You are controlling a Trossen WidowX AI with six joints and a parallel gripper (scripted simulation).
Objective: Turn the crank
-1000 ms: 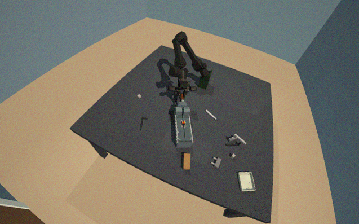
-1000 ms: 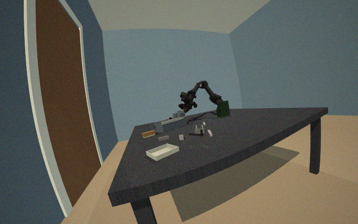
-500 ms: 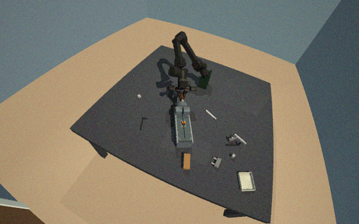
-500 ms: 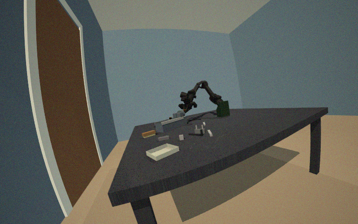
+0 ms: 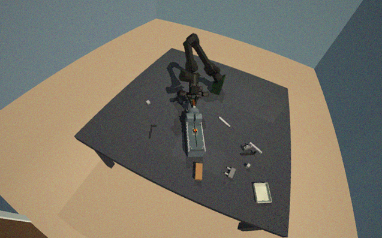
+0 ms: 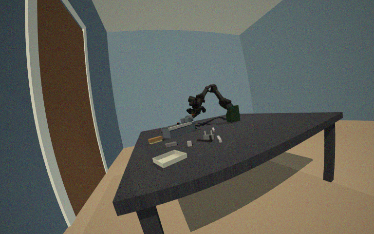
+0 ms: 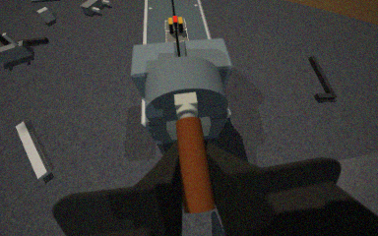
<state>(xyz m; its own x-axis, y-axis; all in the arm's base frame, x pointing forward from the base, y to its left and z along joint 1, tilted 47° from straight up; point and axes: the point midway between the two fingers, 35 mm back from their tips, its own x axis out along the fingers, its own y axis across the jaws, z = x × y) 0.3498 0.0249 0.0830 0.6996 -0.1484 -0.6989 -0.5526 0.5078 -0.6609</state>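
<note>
The grey machine (image 5: 195, 153) (image 6: 165, 132) (image 7: 184, 74) has a long slide bed. Its red pointer (image 7: 175, 19) (image 5: 195, 130) sits between the two brass marks (image 7: 180, 21). It looks about level with them, but the view is too small and slanted to tell if exactly. The orange crank handle (image 7: 195, 172) points from the round housing toward the arm, joined by a pale crank piece (image 7: 185, 99). My gripper (image 7: 189, 145) (image 5: 193, 102) (image 6: 193, 115) is shut on the handle, with one dark finger on each side. The finger tips are partly lost in shadow.
An orange block (image 5: 198, 171) (image 6: 155, 139) lies beyond the machine's far end. A cream tray (image 6: 185, 156) (image 5: 270, 200) stands near a table corner. A white bar (image 5: 224, 121) (image 7: 31, 149) and a dark L-shaped piece (image 5: 150, 131) (image 7: 321, 78) lie on opposite sides of the machine.
</note>
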